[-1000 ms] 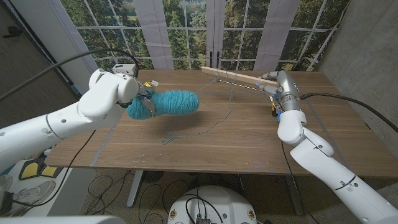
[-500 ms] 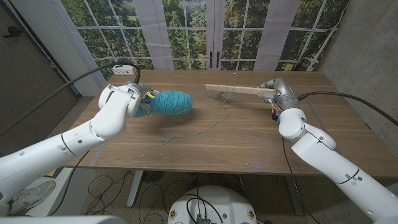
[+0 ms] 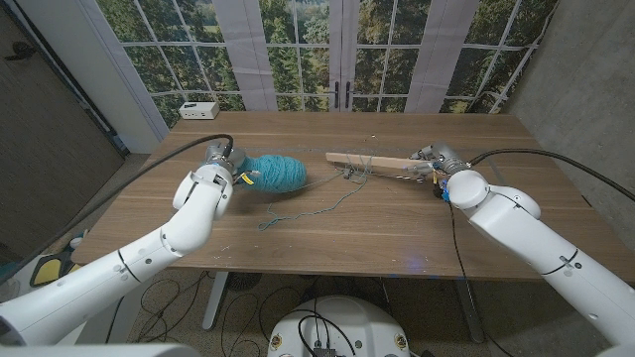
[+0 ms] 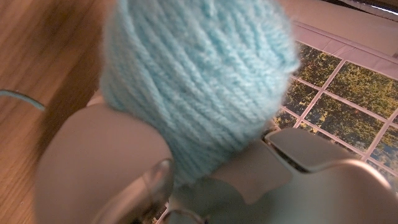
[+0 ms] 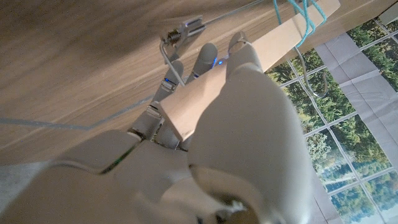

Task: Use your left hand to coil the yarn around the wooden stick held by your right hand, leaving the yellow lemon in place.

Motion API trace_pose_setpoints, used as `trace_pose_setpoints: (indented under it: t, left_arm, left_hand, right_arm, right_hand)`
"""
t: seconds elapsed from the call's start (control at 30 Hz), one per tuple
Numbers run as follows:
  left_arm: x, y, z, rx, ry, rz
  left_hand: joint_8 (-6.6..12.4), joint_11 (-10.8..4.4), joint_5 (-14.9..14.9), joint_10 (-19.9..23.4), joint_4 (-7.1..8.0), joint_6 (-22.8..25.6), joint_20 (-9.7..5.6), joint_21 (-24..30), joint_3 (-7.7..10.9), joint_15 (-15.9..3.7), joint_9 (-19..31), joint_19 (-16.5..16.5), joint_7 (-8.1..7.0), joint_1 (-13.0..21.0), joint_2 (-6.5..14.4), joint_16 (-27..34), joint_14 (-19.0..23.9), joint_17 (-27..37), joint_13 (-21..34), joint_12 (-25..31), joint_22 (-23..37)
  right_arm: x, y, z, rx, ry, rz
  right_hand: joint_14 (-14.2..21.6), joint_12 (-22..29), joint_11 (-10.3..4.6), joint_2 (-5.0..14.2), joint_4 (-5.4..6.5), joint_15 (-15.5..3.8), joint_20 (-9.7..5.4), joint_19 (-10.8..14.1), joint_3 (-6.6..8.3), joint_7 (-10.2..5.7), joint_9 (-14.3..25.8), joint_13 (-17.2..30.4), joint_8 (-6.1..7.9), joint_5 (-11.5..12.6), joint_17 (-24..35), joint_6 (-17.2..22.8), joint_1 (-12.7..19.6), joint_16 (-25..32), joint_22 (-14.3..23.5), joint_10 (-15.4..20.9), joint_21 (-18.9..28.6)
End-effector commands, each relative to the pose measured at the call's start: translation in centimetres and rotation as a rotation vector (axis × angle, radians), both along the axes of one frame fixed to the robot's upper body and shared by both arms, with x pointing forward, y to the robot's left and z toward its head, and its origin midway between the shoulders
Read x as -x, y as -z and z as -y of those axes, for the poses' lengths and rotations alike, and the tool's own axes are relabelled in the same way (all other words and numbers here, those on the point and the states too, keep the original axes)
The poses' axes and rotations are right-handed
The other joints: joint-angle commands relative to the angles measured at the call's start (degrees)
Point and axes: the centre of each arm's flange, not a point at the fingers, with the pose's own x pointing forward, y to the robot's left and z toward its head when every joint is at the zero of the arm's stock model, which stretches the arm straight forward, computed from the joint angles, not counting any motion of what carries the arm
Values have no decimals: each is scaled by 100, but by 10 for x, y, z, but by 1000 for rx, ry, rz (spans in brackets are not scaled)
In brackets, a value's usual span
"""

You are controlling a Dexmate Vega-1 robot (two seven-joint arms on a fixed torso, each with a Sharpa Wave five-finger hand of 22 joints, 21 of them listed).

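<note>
Left hand (image 4: 186, 180) grips yarn (image 4: 199, 81) (pale blue ball).

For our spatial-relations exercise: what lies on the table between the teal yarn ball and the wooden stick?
In the head view, a loose teal yarn strand trails over bare wooden table from the teal yarn ball toward the flat wooden stick.

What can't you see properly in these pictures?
- How many loops of yarn go round the stick: too small in the head view, cut off by the edge in the right wrist view.
- The small white box: too far away to tell what it is.
</note>
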Motion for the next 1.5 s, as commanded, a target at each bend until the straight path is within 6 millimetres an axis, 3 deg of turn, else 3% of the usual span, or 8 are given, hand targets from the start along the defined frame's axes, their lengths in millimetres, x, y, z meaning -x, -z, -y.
trace_pose_setpoints:
  t: [0.03, 0.3, 0.5, 0.77, 1.0, 1.13, 1.33, 1.5]
  left_arm:
    - [-2, 8, 9, -113, 117, 184]
    - [-6, 13, 6, -191, 63, 132]
    - [-2, 13, 4, -217, 67, 142]
    - [4, 10, -1, -234, 54, 170]
    - [10, 2, -7, -180, 51, 171]
    - [20, -5, -17, -87, 80, 245]
    - [31, -12, -32, 129, 202, 288]
    - [38, -11, -50, 439, 420, 383]
  left_hand:
    - [-11, -127, -85, 193, 526, 55, -705, -6, 494, -1199, -38, 102, -25, 1803, 1750, -78, 1312, -240, -181, -68, -8]
    - [-306, -108, -523, 74, 38, 59, -703, -52, -362, -1257, -337, -104, -130, 1676, 1268, -505, 1112, -1441, -738, -396, -62]
    - [-779, -150, -329, -1469, -3, -787, -108, -1382, -825, -1261, -677, -1469, -171, 986, 705, -2664, -1079, -3056, -1368, -1056, -382]
    - [-1938, 269, 133, -3222, 288, -2176, 637, -2976, -1483, -542, -1276, -2817, -45, 289, 166, -2747, -4485, -3741, -2425, -2146, -351]
    - [-2763, 522, 281, -4129, 582, -3013, 871, -3711, -1985, -25, -1763, -3520, -90, -194, 86, -2717, -5903, -4077, -2963, -2774, -339]
    - [-3023, 576, 262, -4402, 851, -3209, 896, -4006, -2211, 134, -1956, -3721, -240, -626, 192, -2711, -6384, -4222, -3152, -2920, -336]
    - [-3201, 654, 140, -4808, 1209, -3715, 978, -4318, -2284, 184, -2218, -3851, -811, -1160, 716, -2618, -6615, -4372, -3423, -3196, -326]
    - [-3219, 602, 85, -4859, 1229, -3830, 1030, -4334, -2229, 174, -2306, -3715, -835, -1194, 908, -2602, -6636, -4423, -3526, -3298, -326]
  right_arm:
    - [-17, -2, 33, -137, 18, -135]
    - [-19, 1, 37, -157, 26, -185]
    - [-20, -2, 32, -79, 88, -209]
    - [-22, -7, 27, 12, 158, -268]
    - [-24, -8, 24, 55, 185, -333]
    - [-22, -8, 22, 57, 188, -283]
    - [-13, -10, 16, 41, 199, -119]
    - [-7, -10, 10, 25, 196, 0]
  right_hand:
    - [72, 22, 447, 493, 9, 2, -28, 81, 67, 35, 23, 23, -43, -77, -1, -45, 332, 46, 6, 497, 31]
    - [-456, -225, 654, 691, 321, 283, 221, -55, 147, 102, 78, 3, -162, -514, -91, -427, -368, -152, 13, 27, -104]
    - [-1354, -443, 680, 631, 306, 548, 561, -211, 155, 96, -23, 330, -420, -689, -220, -1560, -810, -307, 31, -1030, -266]
    - [-2813, -802, 737, 534, 202, 793, 715, -446, 242, -16, -176, 590, -451, -634, -928, -3249, -1138, -642, 37, -2628, -529]
    - [-4834, -1421, 1197, 382, 62, 1219, 801, -807, 309, 35, -253, 362, -436, -473, -1905, -5333, -1491, -620, 65, -4710, -886]
    - [-6088, -1637, 1324, 184, 159, 1612, 936, -1559, 109, 59, -288, -39, -386, -393, -2391, -6138, -2015, -606, 64, -6049, -1241]
    - [-6521, -1554, 1199, -160, 447, 1526, 749, -1927, -341, -134, -301, -298, -272, -354, -2665, -6076, -2752, -536, 43, -6233, -1507]
    - [-6623, -1506, 1208, -405, 558, 1568, 752, -1978, -608, -151, -307, -440, -217, -295, -2810, -5919, -3059, -509, 37, -6105, -1609]
